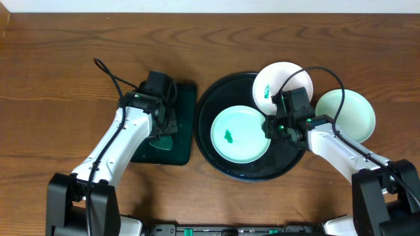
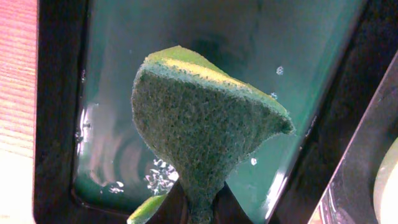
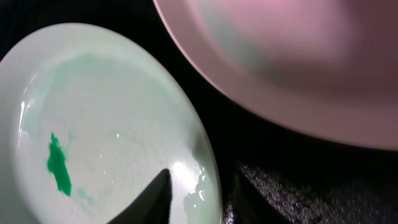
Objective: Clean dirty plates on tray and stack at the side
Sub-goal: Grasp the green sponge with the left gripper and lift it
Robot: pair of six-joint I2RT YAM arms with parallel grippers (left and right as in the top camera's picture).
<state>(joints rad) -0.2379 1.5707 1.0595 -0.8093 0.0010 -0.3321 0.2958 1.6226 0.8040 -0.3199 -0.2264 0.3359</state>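
meanwhile mint plate [image 1: 239, 134] lies flat, right claw [image 3: 199, 178] slightly parted astride its rim, left claw [image 2: 196, 208] clamping sponge [image 2: 199, 118].

Tabletop scene, three views: no writing, label, brand mark or number can be read anywhere, not on the plates [image 1: 239, 134], the round black tray [image 1: 259, 172], the green sponge [image 2: 199, 124] or the smaller rectangular tray [image 1: 187, 98] beneath it.
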